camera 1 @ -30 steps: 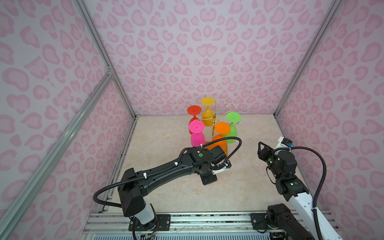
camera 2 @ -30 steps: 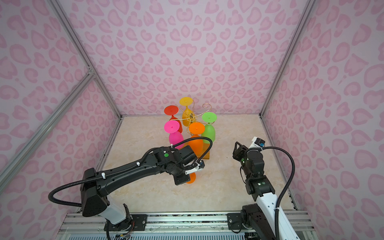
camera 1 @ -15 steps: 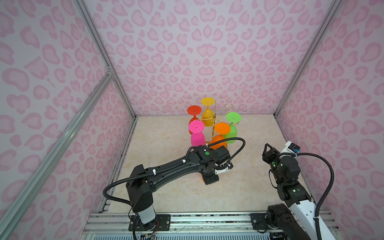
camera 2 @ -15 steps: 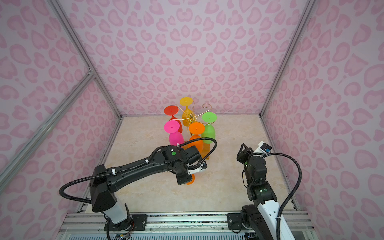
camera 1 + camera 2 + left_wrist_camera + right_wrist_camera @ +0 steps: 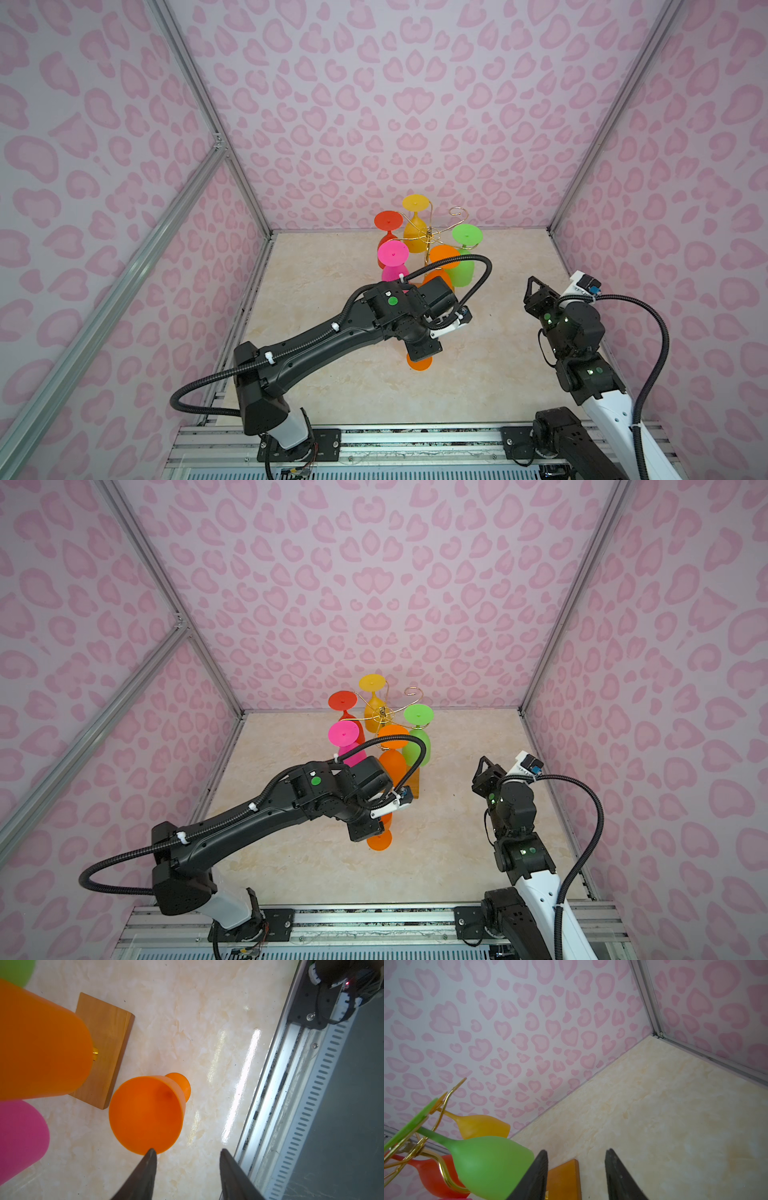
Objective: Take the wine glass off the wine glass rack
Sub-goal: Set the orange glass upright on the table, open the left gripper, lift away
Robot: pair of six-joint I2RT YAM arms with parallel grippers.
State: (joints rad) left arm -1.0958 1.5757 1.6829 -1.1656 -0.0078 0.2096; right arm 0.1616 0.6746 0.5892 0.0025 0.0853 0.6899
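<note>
The wine glass rack (image 5: 430,237) (image 5: 384,717) is a gold wire stand on a wooden base (image 5: 104,1051) (image 5: 564,1178). Red (image 5: 388,220), yellow (image 5: 415,203), green (image 5: 466,234), pink (image 5: 392,252) and orange (image 5: 444,256) glasses hang on it upside down. An orange wine glass (image 5: 145,1113) (image 5: 419,362) (image 5: 379,840) stands on its foot on the floor beside the base. My left gripper (image 5: 188,1149) hovers over it, open and empty, one fingertip over its rim. My right gripper (image 5: 576,1150) (image 5: 536,291) is open and empty, to the right of the rack.
One curled rack arm (image 5: 457,214) at the back right carries nothing. Pink patterned walls close in three sides. A metal rail (image 5: 291,1105) runs along the front edge close to the standing glass. The left arm's cable (image 5: 478,274) loops in front of the hanging glasses.
My left gripper's jaws have opened and let go of the orange wine glass, which now stands free on the floor. The right arm has shifted slightly to the right.
</note>
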